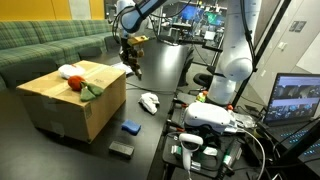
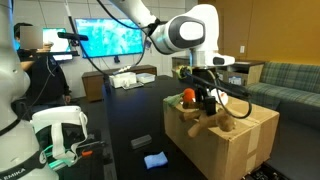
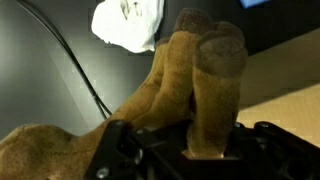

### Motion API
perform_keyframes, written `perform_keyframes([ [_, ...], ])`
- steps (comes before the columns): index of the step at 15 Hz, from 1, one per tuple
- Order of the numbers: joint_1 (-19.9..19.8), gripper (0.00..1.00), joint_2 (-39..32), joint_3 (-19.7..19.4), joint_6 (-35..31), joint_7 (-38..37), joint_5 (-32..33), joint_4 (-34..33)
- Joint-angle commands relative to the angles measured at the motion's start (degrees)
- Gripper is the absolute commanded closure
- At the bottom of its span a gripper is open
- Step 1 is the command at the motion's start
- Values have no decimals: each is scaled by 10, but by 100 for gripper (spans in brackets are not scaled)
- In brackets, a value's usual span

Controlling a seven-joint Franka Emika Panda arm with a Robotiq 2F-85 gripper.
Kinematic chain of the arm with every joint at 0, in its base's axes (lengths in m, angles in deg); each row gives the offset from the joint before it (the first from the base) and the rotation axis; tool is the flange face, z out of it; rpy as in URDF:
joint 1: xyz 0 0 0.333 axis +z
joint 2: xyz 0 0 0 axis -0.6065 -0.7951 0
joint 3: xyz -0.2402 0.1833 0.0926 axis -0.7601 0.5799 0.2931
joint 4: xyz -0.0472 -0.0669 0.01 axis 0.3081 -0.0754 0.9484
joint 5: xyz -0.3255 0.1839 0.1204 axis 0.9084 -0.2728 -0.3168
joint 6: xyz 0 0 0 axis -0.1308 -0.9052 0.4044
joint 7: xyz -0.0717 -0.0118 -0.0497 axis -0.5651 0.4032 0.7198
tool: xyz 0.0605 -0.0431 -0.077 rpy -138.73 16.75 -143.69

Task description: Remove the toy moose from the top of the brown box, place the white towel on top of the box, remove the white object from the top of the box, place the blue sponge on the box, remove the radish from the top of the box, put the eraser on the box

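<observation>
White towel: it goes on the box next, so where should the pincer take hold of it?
Best pinch a raised fold near the middle of the white towel, coming straight down from above: it lies crumpled in a heap on the dark table, folds standing up. The pincer must first release the toy moose.

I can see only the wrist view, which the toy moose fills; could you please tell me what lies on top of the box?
Observer: With the toy moose held in the tool, a radish with green leaves and a white soft object lie on the brown box.
Operator: Thank you; where is the blue sponge?
Observer: The blue sponge lies on the dark table beside the box, in both exterior views.
</observation>
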Motion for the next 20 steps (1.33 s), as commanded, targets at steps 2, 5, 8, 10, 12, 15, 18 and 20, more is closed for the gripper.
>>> perform_keyframes([
  [2, -22, 89, 36, 4, -95, 4, 5, 148],
  [5, -16, 89, 4, 8, -187, -18, 2, 210],
  [8, -2, 89, -28, 14, -268, -36, -9, 249],
  [10, -6, 89, -37, 30, -297, -15, -49, 263],
  [12, -6, 89, -41, 53, -320, -5, -89, 272],
  [15, 1, 89, -53, 78, -344, -3, -127, 271],
  [18, -7, 59, -58, 97, -345, 14, -159, 267],
  [20, -6, 43, -65, 91, -346, 15, -162, 263],
])
